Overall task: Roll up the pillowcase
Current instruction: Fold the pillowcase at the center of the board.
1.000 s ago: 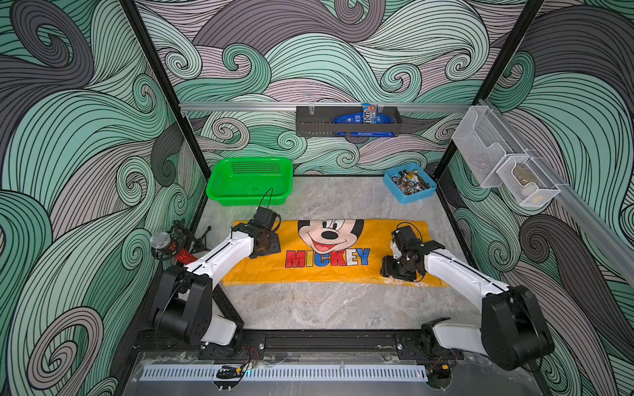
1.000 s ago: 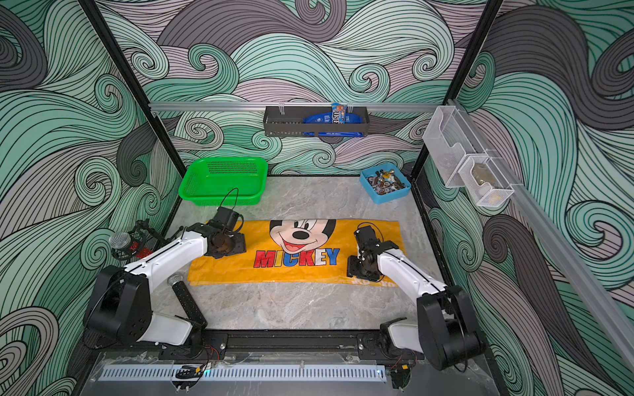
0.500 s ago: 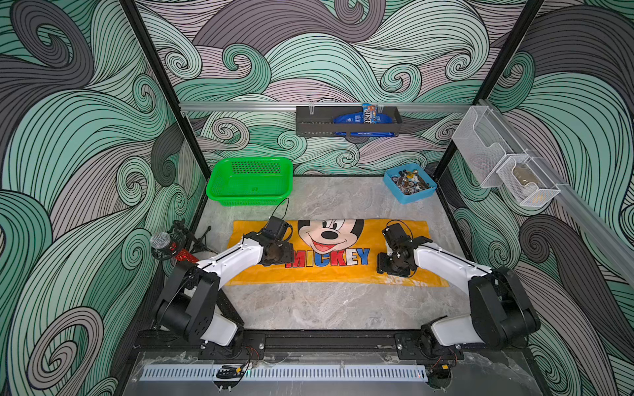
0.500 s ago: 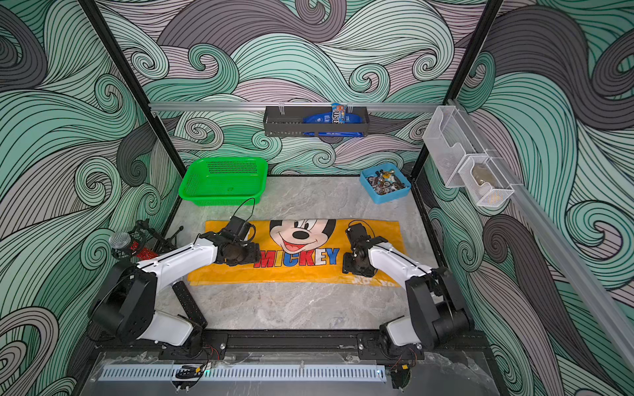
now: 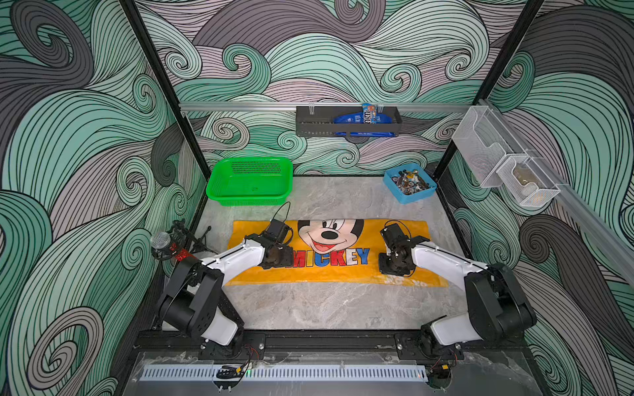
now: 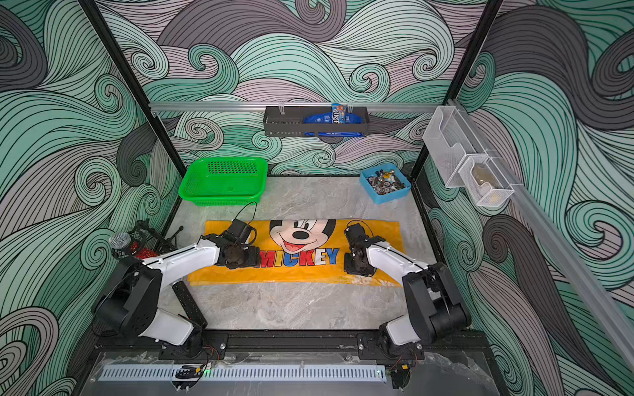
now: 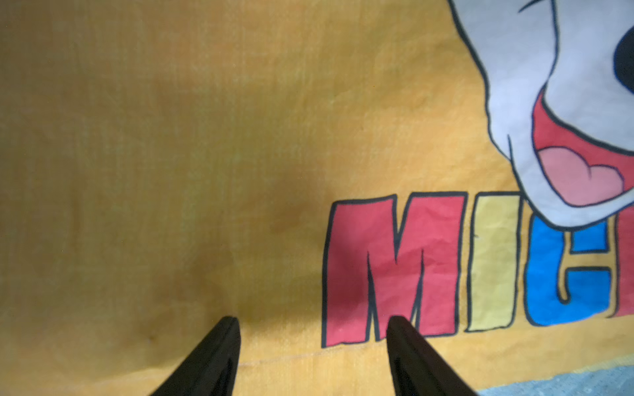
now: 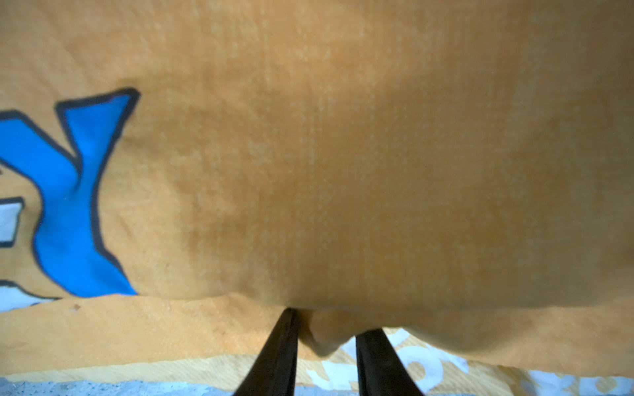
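The pillowcase is a mustard-yellow cloth with a cartoon mouse face and coloured letters, lying flat across the table in both top views. My left gripper hovers open just over its left part, beside the red letter M, with nothing between the fingers. My right gripper is at the near edge of the cloth's right part. Its fingers are still partly open around a small raised fold of the top layer of the pillowcase. A lower layer with white logos shows beneath.
A green basket stands at the back left and a blue bin of small parts at the back right. A microphone on a stand sits left of the cloth. A dark rack and clear bins hang on the walls.
My left arm has slid a little right along the cloth to the letter M. My right gripper has not yet closed on a fold at the near edge.
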Robot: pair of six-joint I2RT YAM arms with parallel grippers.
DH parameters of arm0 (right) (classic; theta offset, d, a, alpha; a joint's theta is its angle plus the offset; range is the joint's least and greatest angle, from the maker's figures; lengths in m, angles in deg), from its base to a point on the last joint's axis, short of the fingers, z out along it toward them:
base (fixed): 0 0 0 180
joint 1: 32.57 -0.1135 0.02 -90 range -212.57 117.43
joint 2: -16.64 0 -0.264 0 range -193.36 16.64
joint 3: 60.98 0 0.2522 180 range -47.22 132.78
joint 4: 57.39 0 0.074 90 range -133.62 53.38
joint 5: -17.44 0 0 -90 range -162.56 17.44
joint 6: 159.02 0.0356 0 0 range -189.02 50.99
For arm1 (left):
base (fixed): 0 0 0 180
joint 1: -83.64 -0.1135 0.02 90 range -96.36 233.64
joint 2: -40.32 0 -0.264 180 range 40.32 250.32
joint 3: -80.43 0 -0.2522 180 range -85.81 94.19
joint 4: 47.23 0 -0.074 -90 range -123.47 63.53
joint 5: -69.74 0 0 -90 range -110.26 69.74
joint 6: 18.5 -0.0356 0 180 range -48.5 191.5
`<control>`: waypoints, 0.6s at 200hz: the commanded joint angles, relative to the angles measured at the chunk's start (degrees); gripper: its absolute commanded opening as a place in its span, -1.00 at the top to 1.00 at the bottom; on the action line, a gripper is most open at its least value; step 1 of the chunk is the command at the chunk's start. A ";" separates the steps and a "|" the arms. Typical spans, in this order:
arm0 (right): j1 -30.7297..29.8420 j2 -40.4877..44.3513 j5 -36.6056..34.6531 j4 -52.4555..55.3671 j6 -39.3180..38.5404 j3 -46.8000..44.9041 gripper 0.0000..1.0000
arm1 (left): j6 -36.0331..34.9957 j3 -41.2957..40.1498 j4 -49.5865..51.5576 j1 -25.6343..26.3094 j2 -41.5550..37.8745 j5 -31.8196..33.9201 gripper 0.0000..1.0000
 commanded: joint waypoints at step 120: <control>-0.74 8.88 6.17 10.44 0.45 -2.56 0.91 | -3.18 -1.80 -0.08 0.26 1.55 -0.08 -0.41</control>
